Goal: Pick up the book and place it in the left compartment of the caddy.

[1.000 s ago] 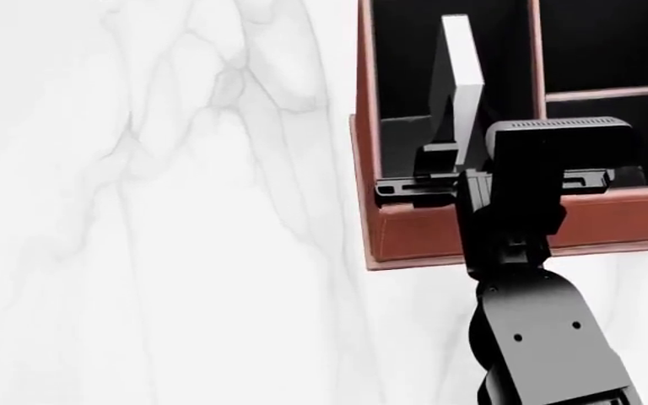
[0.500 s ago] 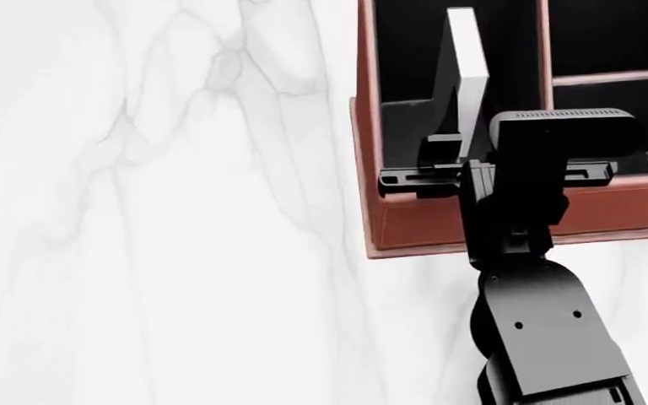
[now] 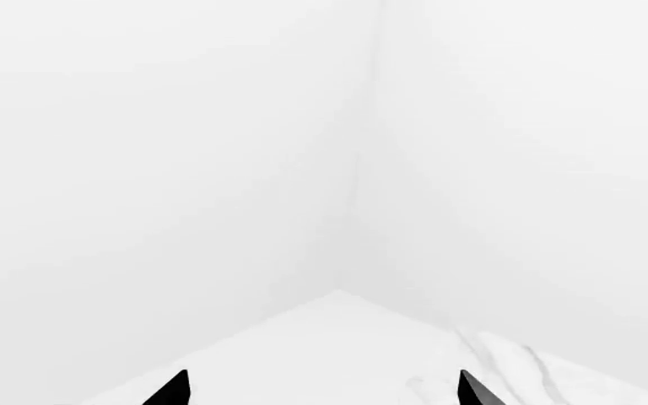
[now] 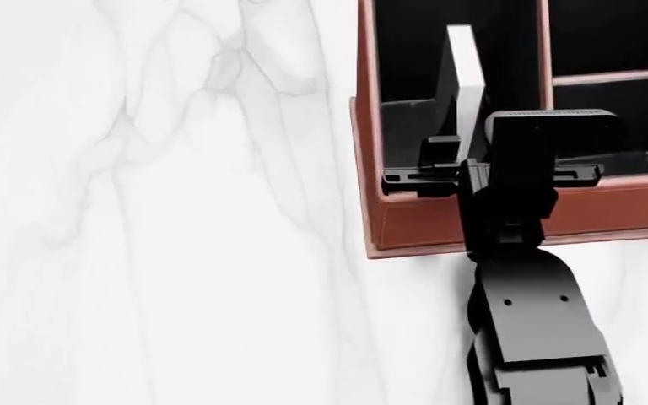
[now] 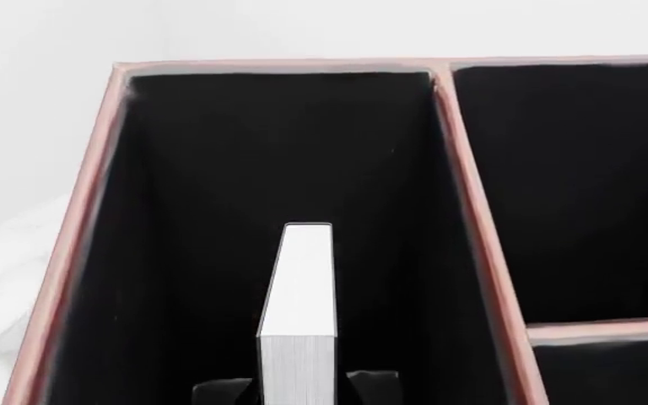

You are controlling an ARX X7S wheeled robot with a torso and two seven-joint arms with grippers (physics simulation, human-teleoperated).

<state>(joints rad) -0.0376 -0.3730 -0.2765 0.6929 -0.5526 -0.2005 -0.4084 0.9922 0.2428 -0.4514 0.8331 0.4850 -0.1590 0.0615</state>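
My right claw hangs over the near wall of the caddy, reaching into the left compartment, and it is pinching the book by its near end. In the head view the book stands on edge inside that slot, its white page edges facing up and running away from me toward the far wall, roughly midway between the compartment's outer wall and the stitched divider. My right wrist view shows the same thing from close: the book rises between my two dark fingertips, one on each cover, with the black lining of the left compartment around it and open gaps on both sides, so it touches neither side wall. Whether its lower edge rests on the compartment floor I cannot tell, since my own fingers and wrist hide that part. The caddy sits at the bench's far right, its low near wall facing me, with the divided middle slots just beyond the divider. My left claw shows only in its own wrist view, as two black tips spread well apart over white marble with nothing between them.
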